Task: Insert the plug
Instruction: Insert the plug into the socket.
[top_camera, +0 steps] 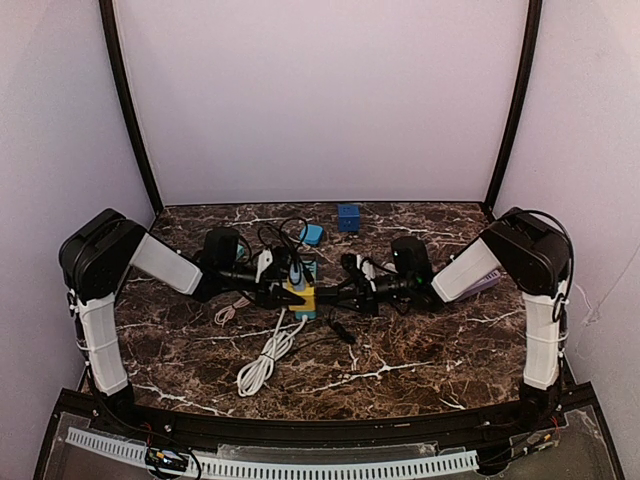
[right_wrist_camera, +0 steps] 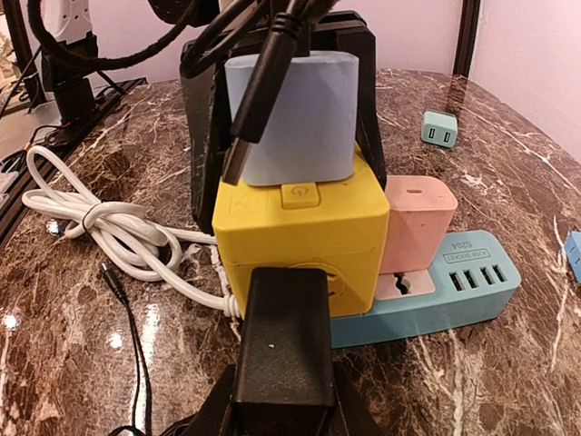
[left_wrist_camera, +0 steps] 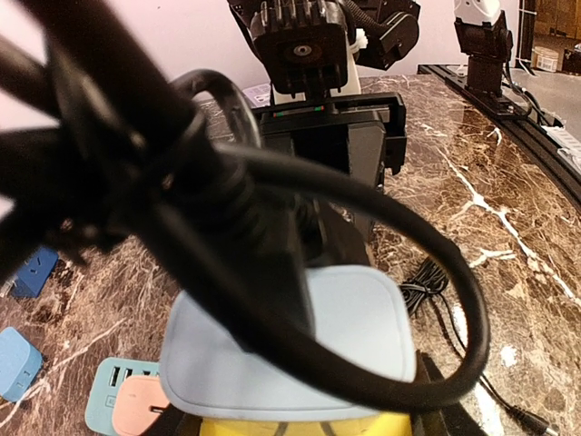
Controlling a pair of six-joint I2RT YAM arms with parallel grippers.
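Observation:
A black plug [right_wrist_camera: 281, 345] is held in my right gripper [right_wrist_camera: 281, 404], which is shut on it. Its front end meets the round side outlet of a yellow cube socket [right_wrist_camera: 300, 232]. The cube sits on a teal power strip [right_wrist_camera: 454, 286], and a light blue adapter [right_wrist_camera: 290, 118] sits on top of the cube. My left gripper [top_camera: 285, 293] is shut on the yellow cube socket [left_wrist_camera: 300, 425] from the left, one finger on each flank. A thick black cable [left_wrist_camera: 272, 236] crosses the left wrist view and hides most of that grip. My right gripper [top_camera: 340, 297] comes in from the right.
A pink adapter [right_wrist_camera: 416, 222] stands in the strip beside the cube. A coiled white cable [top_camera: 265, 360] lies in front. A thin black cord [right_wrist_camera: 136, 345] runs along the table. A small teal adapter [top_camera: 313, 234] and a blue cube [top_camera: 347, 217] lie at the back.

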